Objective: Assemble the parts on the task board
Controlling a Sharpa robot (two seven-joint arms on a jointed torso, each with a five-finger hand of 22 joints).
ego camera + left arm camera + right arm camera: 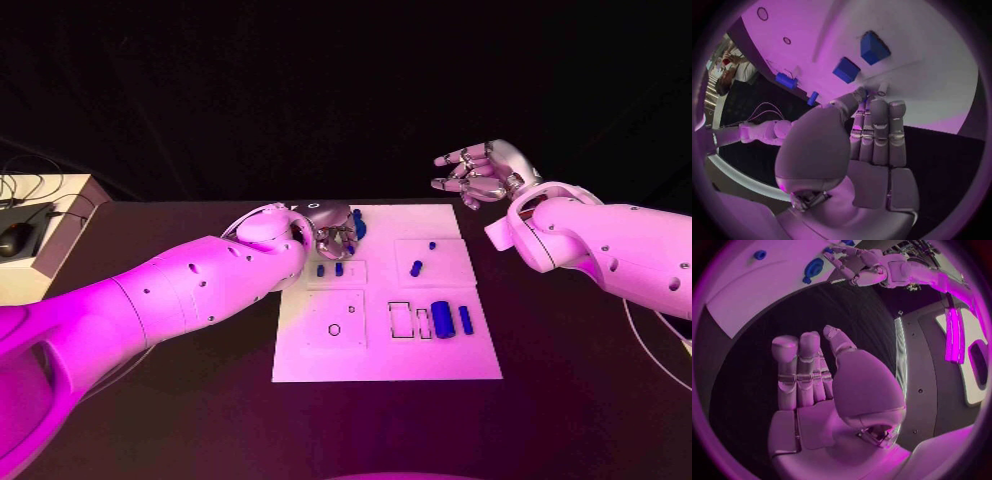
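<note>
Black cloth covers the table, and the white task board lies at its middle. From the board's centre, the left hand sits low at about eleven o'clock, over the board's far left corner, fingers straight and close together; whether they pinch anything, I cannot tell. Two small blue parts lie just past its fingertips. At one o'clock the right hand hangs off the board, above the table, fingers loosely curled and holding nothing. More blue parts lie at three o'clock.
</note>
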